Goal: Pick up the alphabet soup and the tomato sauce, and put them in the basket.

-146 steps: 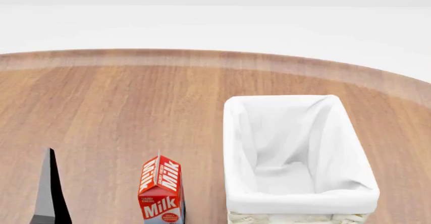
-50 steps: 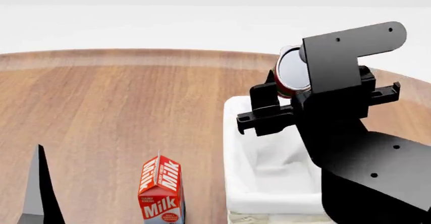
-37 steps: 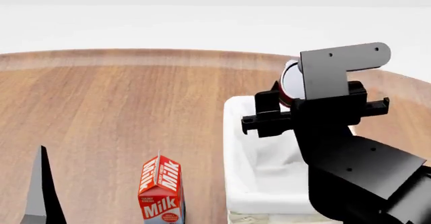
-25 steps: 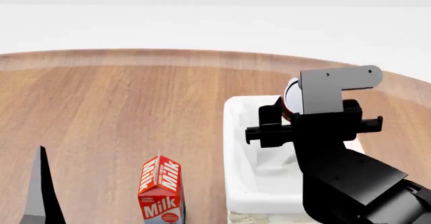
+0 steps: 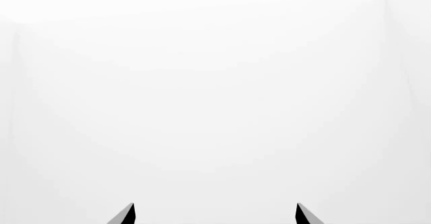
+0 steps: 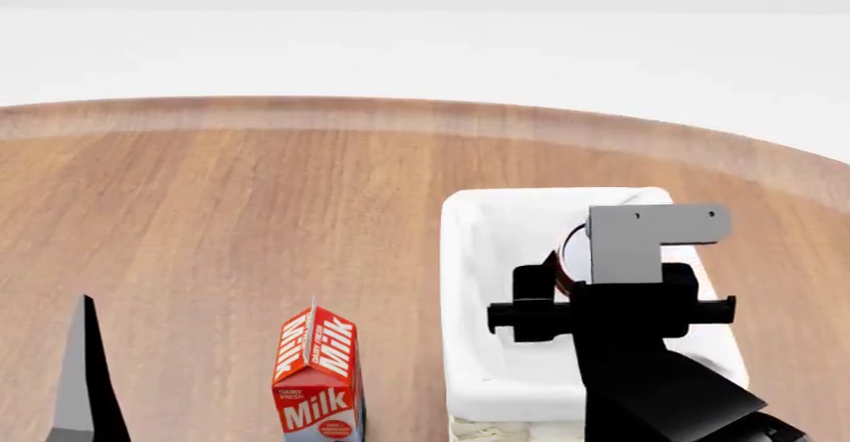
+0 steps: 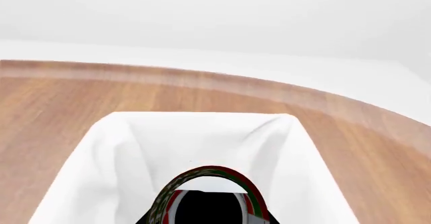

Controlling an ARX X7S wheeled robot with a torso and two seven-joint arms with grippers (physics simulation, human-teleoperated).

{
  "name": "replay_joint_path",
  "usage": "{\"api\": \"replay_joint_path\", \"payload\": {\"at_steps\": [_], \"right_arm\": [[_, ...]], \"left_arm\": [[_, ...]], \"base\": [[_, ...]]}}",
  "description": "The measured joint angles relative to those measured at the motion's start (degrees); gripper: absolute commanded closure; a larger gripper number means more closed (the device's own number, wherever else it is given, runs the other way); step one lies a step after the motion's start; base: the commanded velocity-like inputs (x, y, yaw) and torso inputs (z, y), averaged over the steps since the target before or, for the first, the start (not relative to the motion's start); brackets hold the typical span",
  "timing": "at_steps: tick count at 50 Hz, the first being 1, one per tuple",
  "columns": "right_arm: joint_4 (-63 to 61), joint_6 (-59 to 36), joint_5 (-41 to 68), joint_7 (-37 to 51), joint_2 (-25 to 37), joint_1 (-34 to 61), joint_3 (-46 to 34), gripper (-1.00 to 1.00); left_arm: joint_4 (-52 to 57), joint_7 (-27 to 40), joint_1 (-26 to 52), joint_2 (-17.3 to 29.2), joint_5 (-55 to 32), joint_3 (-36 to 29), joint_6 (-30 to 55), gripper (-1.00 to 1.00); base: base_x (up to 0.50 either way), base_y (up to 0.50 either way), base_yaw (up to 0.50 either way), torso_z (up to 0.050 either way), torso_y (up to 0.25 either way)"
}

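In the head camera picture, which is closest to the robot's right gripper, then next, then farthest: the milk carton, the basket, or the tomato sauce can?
1. The tomato sauce: held in the right gripper itself.
2. The basket: right under the gripper, around it.
3. The milk carton: farthest, off to the left on the wooden table.

**Count of things in view**

One basket (image 6: 468,263), white-lined, on one wooden table (image 6: 226,223). One tomato sauce (image 7: 209,196) can, red and green, seen over the basket. One milk carton (image 6: 317,374). Two grippers show: the right gripper (image 6: 584,303) at the can, and the left gripper (image 5: 214,213) as two dark tips only.
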State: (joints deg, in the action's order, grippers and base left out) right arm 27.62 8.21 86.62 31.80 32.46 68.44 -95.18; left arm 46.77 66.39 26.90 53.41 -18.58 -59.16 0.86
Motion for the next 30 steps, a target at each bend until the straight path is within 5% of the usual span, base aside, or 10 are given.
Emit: {"api": "replay_joint_path", "payload": {"at_steps": [26,27,30], "right_arm": [[1.97,0.16,0.18,-0.90,-0.84,-1.56,0.44,1.00],[2.05,0.14,0.17,-0.93,-0.88,-1.60,0.44,-1.00],[2.48,-0.12,-0.27,-1.13,-1.13,-1.71,0.60,-1.00]], "left_arm": [[-0.13,-0.52,-0.07,-0.52,0.04,0.17,0.46,-1.00],[-0.15,-0.53,-0.10,-0.53,0.06,0.18,0.43,-1.00],[-0.31,-0.58,-0.23,-0.58,0.15,0.17,0.28,-1.00]], "base": [[0.00,0.00,0.00,0.000,0.000],[0.00,0.00,0.00,0.000,0.000],[0.00,0.00,0.00,0.000,0.000]]}}
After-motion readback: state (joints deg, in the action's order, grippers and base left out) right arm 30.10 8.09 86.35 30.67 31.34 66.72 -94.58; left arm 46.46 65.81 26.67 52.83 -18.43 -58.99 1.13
